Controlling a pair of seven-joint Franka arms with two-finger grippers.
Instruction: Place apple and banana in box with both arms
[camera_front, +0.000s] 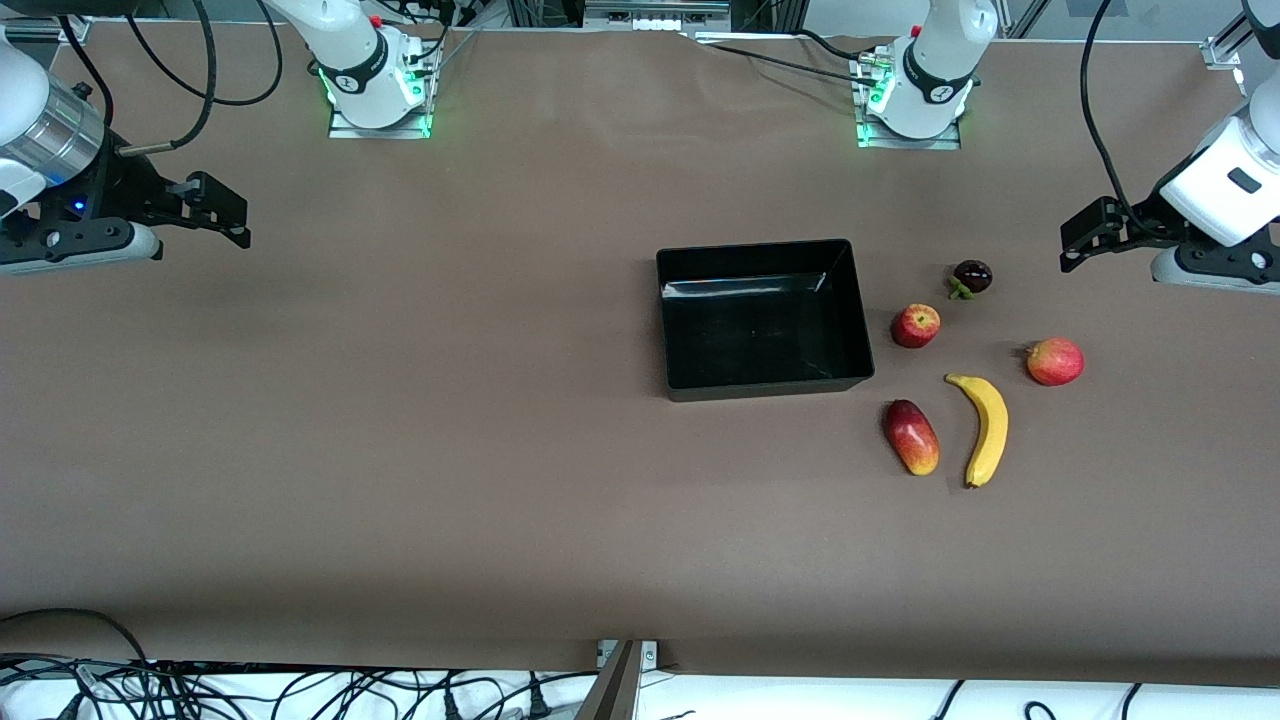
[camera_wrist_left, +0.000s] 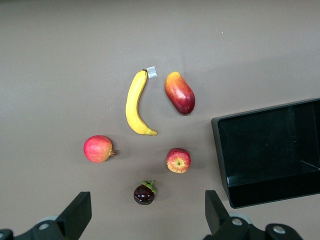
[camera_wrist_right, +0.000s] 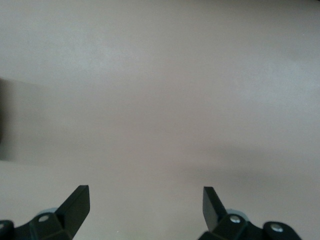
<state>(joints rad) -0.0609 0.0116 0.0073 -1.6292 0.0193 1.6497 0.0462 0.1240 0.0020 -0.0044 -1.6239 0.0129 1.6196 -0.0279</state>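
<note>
While both tools hung wide open and empty, the fruit lay untouched on the brown tabletop (camera_front: 400, 420).
Left tool (camera_front: 1075, 240) and right tool (camera_front: 235, 215) hovered over opposite tabletop ends; small red yellow-streaked apple (camera_front: 915, 325) sat just beside the glossy black rectangular plastic box (camera_front: 765, 385), long curved yellow banana (camera_front: 987, 430) nearer the camera.

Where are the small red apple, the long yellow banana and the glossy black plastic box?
Small round red apple (camera_front: 915, 325), front view, middle of its top.
Long curved yellow banana (camera_front: 990, 430), front view, mid-body.
Glossy black rectangular plastic box (camera_front: 768, 388), front view, nearest wall.
</note>
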